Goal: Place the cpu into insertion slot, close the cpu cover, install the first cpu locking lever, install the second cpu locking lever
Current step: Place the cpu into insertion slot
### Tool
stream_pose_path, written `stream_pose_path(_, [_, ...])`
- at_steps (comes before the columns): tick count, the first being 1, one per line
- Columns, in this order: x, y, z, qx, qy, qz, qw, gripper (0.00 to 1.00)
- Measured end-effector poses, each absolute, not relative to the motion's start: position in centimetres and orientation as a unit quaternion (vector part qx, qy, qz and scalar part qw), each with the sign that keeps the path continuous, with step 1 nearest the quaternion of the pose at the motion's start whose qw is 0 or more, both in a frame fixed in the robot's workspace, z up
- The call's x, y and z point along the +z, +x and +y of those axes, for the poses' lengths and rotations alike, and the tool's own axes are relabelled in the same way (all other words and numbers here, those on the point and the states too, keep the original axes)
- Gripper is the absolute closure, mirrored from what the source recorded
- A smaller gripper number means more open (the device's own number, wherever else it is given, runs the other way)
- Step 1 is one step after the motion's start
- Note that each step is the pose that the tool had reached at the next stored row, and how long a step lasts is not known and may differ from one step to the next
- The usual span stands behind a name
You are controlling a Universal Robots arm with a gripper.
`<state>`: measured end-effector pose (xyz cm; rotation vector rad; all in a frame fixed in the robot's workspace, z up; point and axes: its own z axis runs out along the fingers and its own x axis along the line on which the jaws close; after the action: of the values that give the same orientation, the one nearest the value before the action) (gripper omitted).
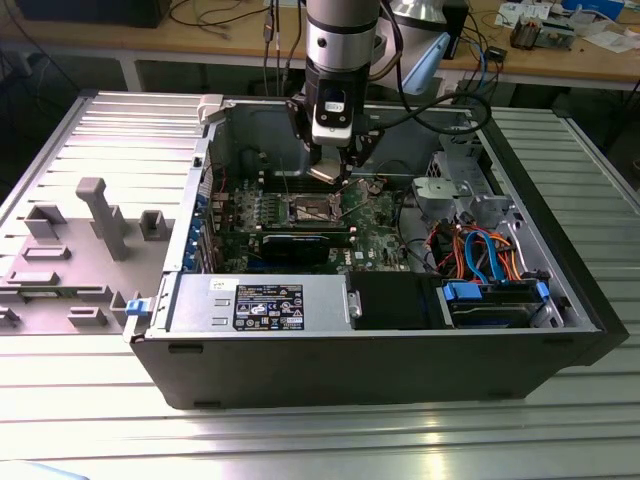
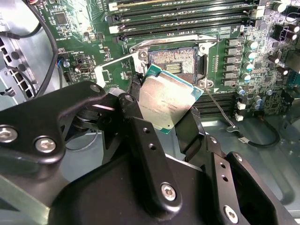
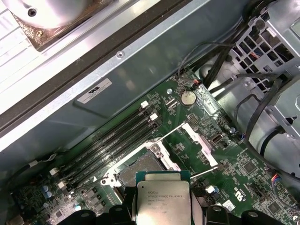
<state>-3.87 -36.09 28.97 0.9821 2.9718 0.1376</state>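
In the exterior view, a grey plastic fixture [image 1: 100,215] stands at the left of the frame on a ribbed metal table [image 1: 60,400]. An open black case [image 1: 350,370] sits in the middle, with a silvery labelled box [image 1: 260,302] along its near edge. The arm hangs from the top centre. Its gripper [image 1: 338,172] is inside the case over the green board [image 1: 380,225], just beside the slot [image 1: 313,208], a dark square with a bright rim. Orange and blue cables [image 1: 480,250] and a blue drive bay [image 1: 490,298] lie at the right of the frame.

The second wrist view brings out the grasp. Black fingers [image 2: 190,129] clamp the cpu [image 2: 166,101] by two opposite edges. It is a flat square with a dull, scuffed silver-grey lid on a thin green rim. It is held tilted and close to the slot [image 2: 172,61], not in it. The slot's floor is a fine grid of contacts. The cover [image 2: 112,70], thin bright metal, lies swung open to one side. A thin wire lever [image 2: 218,107] juts out beside the slot, and long dark memory slots [image 2: 187,16] run beyond it.

The first wrist view looks along the cpu [image 3: 163,202] towards the slot [image 3: 143,166] just past it. The cover [image 3: 193,133] shows as a pale frame with a cut-out centre. Farther off are a round coin cell [image 3: 188,97], the case's grey sheet wall [image 3: 140,65] and black cables [image 3: 253,93].
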Motion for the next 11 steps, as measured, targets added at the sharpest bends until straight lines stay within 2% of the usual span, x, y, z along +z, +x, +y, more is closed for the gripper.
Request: stream_pose_path(11, [28.97,-3.87,-36.1,0.044,0.321,0.946,0.005,0.45])
